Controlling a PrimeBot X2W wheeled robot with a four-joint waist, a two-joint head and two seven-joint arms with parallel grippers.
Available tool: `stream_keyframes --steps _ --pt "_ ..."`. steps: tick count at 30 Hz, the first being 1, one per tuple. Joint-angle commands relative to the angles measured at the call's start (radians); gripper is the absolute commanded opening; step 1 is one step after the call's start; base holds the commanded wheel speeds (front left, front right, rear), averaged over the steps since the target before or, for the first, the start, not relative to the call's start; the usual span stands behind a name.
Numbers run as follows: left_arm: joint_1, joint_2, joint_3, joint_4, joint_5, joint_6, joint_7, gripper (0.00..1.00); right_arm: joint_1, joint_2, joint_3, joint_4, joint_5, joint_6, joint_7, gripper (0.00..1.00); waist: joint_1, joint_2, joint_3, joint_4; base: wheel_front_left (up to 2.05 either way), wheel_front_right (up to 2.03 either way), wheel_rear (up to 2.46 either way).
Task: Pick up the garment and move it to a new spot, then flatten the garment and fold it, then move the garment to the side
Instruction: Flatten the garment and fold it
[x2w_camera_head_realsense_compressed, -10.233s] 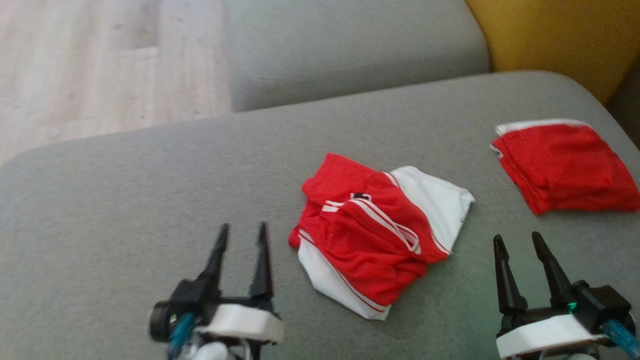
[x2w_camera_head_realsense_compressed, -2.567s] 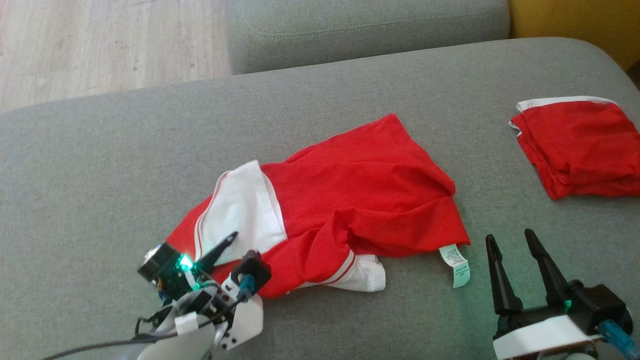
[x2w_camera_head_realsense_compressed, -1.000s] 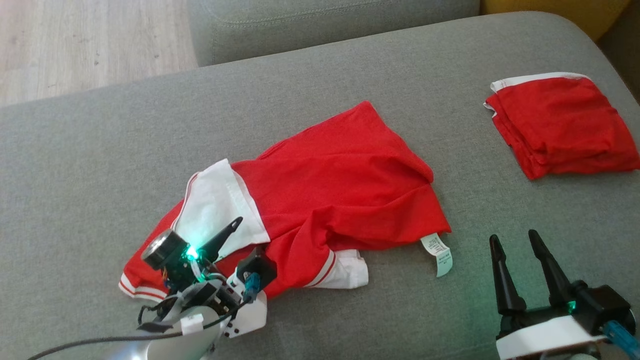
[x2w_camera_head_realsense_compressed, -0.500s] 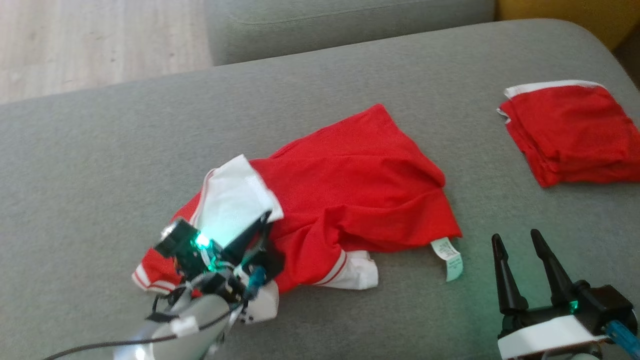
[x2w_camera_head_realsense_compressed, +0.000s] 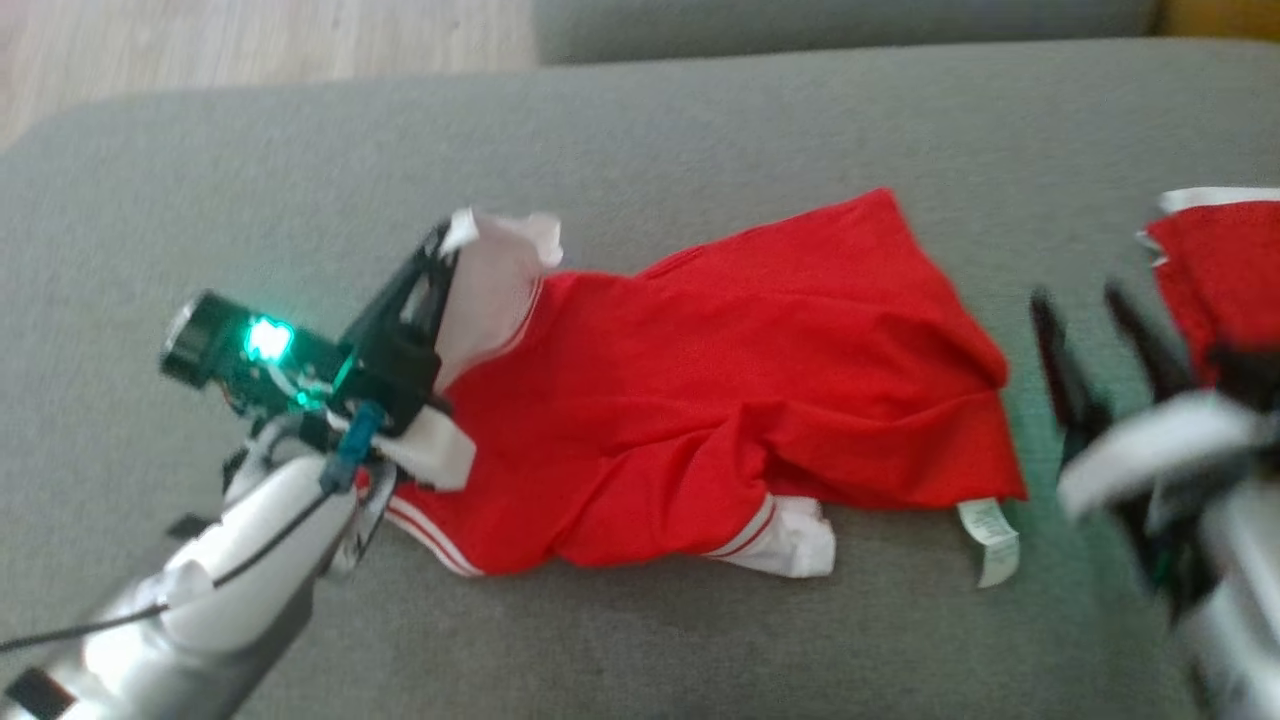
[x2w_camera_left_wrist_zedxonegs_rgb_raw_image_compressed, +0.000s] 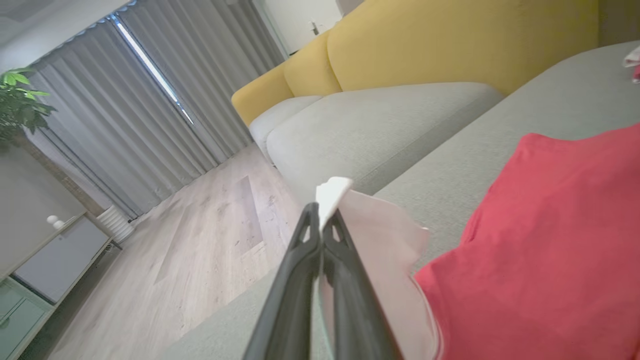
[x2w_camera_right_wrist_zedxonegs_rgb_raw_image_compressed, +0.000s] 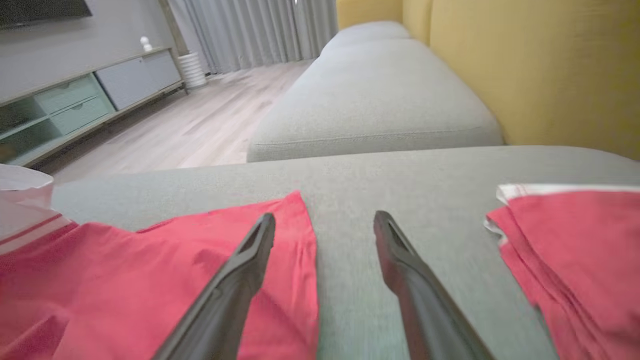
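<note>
The garment (x2w_camera_head_realsense_compressed: 720, 390) is red with white sleeves and striped trim, spread in loose folds across the grey sofa seat (x2w_camera_head_realsense_compressed: 700, 130). My left gripper (x2w_camera_head_realsense_compressed: 440, 240) is shut on its white sleeve (x2w_camera_head_realsense_compressed: 495, 285), lifting that part off the cushion. In the left wrist view the white cloth (x2w_camera_left_wrist_zedxonegs_rgb_raw_image_compressed: 370, 240) sticks out between the closed fingers of the left gripper (x2w_camera_left_wrist_zedxonegs_rgb_raw_image_compressed: 318, 215), with the garment's red body (x2w_camera_left_wrist_zedxonegs_rgb_raw_image_compressed: 540, 240) to the right. My right gripper (x2w_camera_head_realsense_compressed: 1085, 300) is open and blurred, just right of the garment's edge. In the right wrist view the right gripper (x2w_camera_right_wrist_zedxonegs_rgb_raw_image_compressed: 325, 222) hovers open over the garment's red edge (x2w_camera_right_wrist_zedxonegs_rgb_raw_image_compressed: 150, 280).
A second red garment (x2w_camera_head_realsense_compressed: 1220, 260), folded, lies at the right of the seat, also as the folded garment (x2w_camera_right_wrist_zedxonegs_rgb_raw_image_compressed: 575, 240) in the right wrist view. A care label (x2w_camera_head_realsense_compressed: 990, 540) trails from the garment's near right corner. Another grey cushion (x2w_camera_right_wrist_zedxonegs_rgb_raw_image_compressed: 370, 100), yellow backrest (x2w_camera_right_wrist_zedxonegs_rgb_raw_image_compressed: 525, 65) and wooden floor (x2w_camera_left_wrist_zedxonegs_rgb_raw_image_compressed: 210, 235) lie beyond.
My left gripper closed on the white sleeve and raised it up and away from the seat. The right arm has moved toward the garment's right edge. The head camera has shifted.
</note>
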Motion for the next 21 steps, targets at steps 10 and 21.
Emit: stream_keyframes --steps 10,21 --pt "-0.181 0.022 0.064 -0.054 0.044 0.006 -0.016 0.00 -0.450 -0.222 0.276 0.194 0.228 0.007 0.299 1.00 -0.0001 0.0000 0.171 0.131 0.00 0.00 0.00" --pt "-0.243 -0.023 0.046 -0.029 0.062 0.002 -0.029 0.00 -0.597 -0.291 0.473 0.355 0.383 0.007 0.290 0.91 -0.0001 0.0000 0.235 0.210 0.00 0.00 0.00"
